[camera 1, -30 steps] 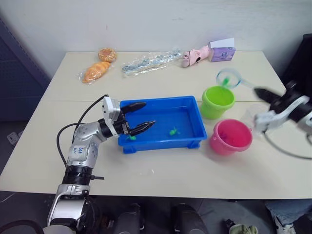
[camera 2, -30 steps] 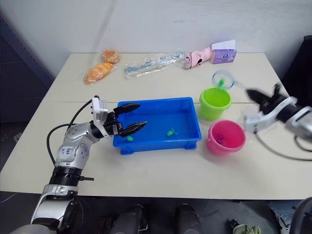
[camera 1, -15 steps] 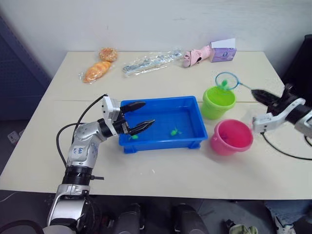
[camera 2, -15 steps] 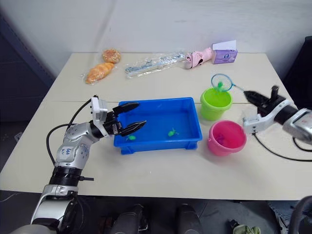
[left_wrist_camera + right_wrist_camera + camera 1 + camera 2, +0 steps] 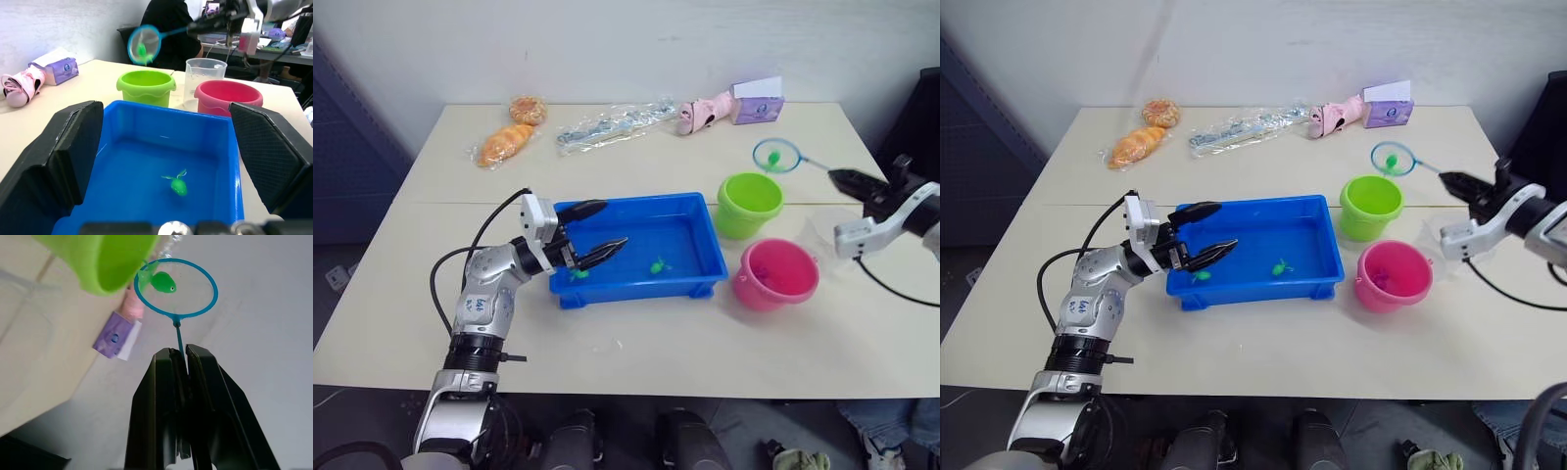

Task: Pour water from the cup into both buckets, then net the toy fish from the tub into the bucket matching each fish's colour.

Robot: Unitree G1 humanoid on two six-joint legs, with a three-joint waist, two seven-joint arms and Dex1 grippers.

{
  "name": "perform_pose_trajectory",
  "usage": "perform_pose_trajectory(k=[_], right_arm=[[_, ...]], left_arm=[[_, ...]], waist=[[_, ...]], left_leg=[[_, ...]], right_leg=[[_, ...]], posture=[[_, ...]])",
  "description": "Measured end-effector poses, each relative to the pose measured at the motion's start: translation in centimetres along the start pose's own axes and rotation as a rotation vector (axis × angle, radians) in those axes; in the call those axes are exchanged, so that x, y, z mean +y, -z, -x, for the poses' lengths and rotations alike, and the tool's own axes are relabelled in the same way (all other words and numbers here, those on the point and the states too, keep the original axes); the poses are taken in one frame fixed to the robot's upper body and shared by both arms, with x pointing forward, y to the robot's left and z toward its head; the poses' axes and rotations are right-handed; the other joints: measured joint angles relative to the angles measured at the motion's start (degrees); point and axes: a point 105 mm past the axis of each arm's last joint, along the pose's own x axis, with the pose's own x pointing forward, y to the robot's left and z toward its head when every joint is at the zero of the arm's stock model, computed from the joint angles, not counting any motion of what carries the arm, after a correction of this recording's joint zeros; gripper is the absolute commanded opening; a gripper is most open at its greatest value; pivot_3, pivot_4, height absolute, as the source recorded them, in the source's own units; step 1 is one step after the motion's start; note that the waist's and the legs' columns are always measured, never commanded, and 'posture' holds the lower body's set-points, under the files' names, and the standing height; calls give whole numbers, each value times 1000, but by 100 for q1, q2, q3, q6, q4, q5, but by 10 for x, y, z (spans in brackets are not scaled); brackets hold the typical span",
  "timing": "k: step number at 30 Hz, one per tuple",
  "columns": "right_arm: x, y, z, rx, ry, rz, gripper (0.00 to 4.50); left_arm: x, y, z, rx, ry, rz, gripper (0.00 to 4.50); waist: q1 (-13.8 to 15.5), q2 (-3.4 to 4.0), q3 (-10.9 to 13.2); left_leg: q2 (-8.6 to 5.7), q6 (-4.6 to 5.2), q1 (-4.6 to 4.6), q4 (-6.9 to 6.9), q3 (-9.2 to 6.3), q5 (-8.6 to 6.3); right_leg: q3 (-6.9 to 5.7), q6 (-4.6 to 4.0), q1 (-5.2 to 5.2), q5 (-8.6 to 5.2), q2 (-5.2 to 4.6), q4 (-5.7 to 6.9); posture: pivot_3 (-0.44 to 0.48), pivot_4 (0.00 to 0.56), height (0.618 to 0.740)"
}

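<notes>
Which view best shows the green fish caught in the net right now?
The right wrist view: the green fish sits large against the net mesh, beyond the right gripper, whose jaws clamp the handle. The left wrist view shows it smaller, hanging in the hoop above the green bucket. In both eye views it is a green speck.
</notes>
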Motion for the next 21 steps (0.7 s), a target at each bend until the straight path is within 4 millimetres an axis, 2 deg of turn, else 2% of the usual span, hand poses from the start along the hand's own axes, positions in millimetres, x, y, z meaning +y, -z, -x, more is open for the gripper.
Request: perform_pose_trajectory(k=[5,9,13,15,17,21], right_arm=[[3,2,2,8,-3,-7,0],[18,-18,-1,-72,-47,-22,0],[0,8,0,23,5,3,0],[11,-5,3,-33,-29,-14,0],[21,-17,-1,-61,-42,-47,0],[11,-13,-7,-46,-9,-45,0]], left_arm=[[3,1,2,0,-26,-21,4415],[4,6,1,5,-34,-14,4415],[6,0,-2,-8,-35,-35,4415],[6,0,-2,-8,-34,-35,4415],[6,0,-1,-8,-41,-33,4415],[6,0,-2,-9,-39,-32,4415]], waist=[[1,-2,0],[-6,-2,0],[-3,-5,-1],[-3,-36,-13],[-11,-34,-7],[-30,-20,-5]], left_leg=[[-3,1,0,2,10,0],[-2,1,-4,1,23,0],[3,1,-3,-5,49,0],[10,-1,-2,-9,48,-1],[4,3,-7,-1,64,-2],[5,7,-2,0,74,-1]], right_leg=[[11,0,-2,0,-3,0],[24,0,-15,0,-2,8],[53,0,-42,0,4,30],[53,0,-41,0,10,28],[67,0,-50,0,2,32],[79,6,-54,3,5,38]], posture=[[0,150,740],[0,150,740],[0,150,740],[0,150,740],[0,150,740],[0,150,740]])
